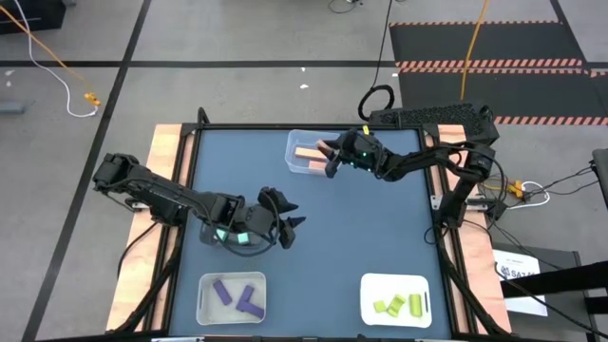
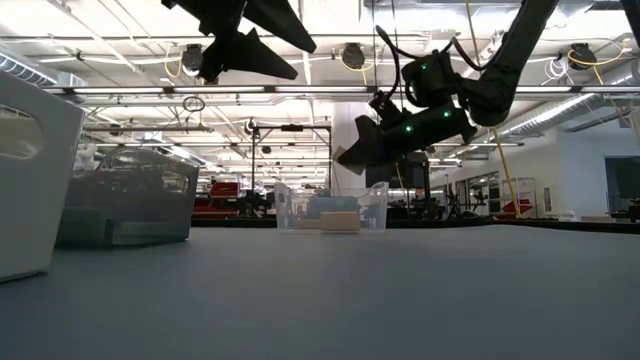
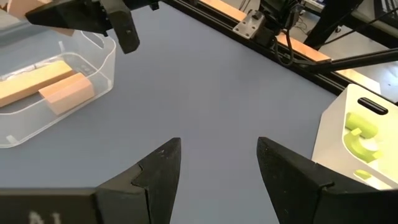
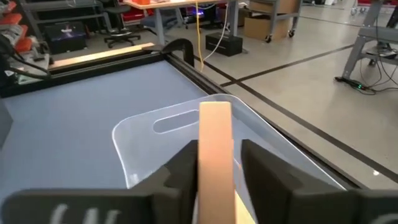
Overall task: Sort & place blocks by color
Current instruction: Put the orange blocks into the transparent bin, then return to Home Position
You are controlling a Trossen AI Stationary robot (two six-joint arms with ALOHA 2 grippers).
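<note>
A robotics lab or industrial workshop hall. High open ceiling (image 2: 300, 60) crossed by white beams, pipes and hanging lamps. Bare grey concrete floor (image 1: 237, 38) marked with dark tape lines, plus hazard-striped black mats (image 1: 484, 43). Loose cables (image 1: 57, 66) trailing across it. Rolling office chair (image 4: 121, 31), cardboard boxes (image 4: 264, 22) and metal racks beyond the blue-topped, frame-edged table (image 1: 361, 228). More rigs and red tool cabinets (image 2: 225, 195) far off.
</note>
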